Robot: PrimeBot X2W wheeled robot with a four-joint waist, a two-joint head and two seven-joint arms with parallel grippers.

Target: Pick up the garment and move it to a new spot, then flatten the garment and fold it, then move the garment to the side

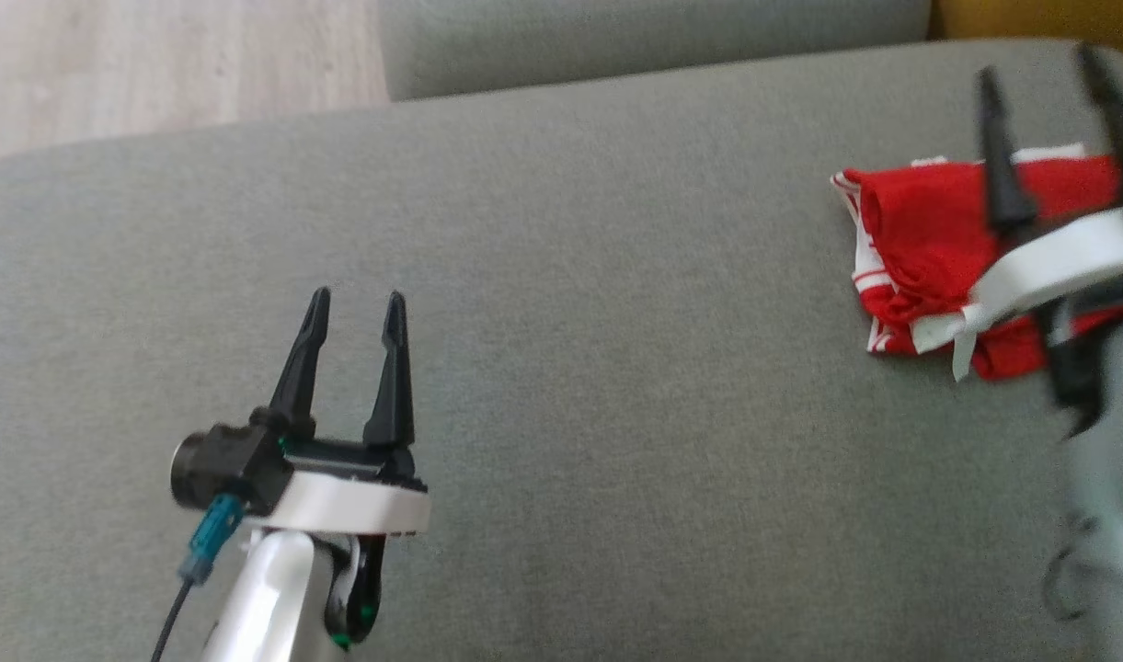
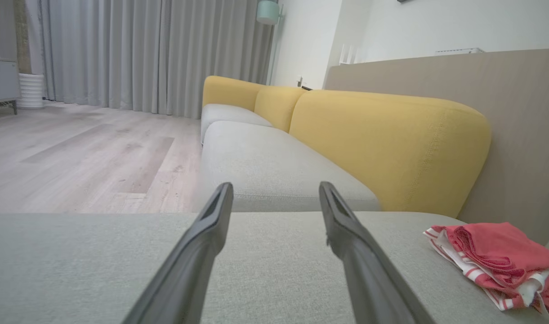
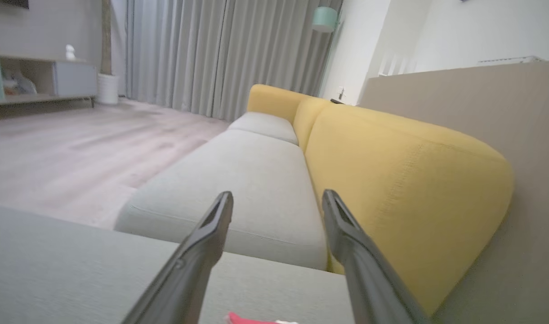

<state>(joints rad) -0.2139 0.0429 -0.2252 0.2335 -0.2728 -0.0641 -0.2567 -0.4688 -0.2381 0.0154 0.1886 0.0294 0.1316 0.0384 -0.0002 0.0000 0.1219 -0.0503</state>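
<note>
1. Head view places the garment [image 1: 920, 248] as a compact red-and-white bundle at the right side of the grey cushion [image 1: 561, 368], near its far right corner. I judge it to be folded and set aside, so the task looks at or near its end.
2. Left wrist view supplies the bundle's side profile. Red layers are stacked over a white striped edge, and the bundle lies low on the cushion with slightly loose folds.
3. Right wrist view gives just a red sliver at its bottom edge, beneath the fingers. I read this as the pincer sitting above the bundle and not in the cloth.
4. The right pincer [image 1: 1039, 66] is blurred in the head view and overlaps the garment. Its fingers are spread wide and nothing is gripped between them. I judge that position to suit letting go and lifting clear.
5. The left pincer [image 1: 358, 296] hovers over bare cushion, well apart from the garment. It is equally wide open and empty, which I take to be a parked position out of the way.
6. Both wrist views show more of the room than the head view does: the next sofa seat [image 2: 274, 166], the yellow backrest [image 2: 391, 148], the curtains [image 2: 144, 54] and the wooden floor [image 2: 76, 157].
</note>
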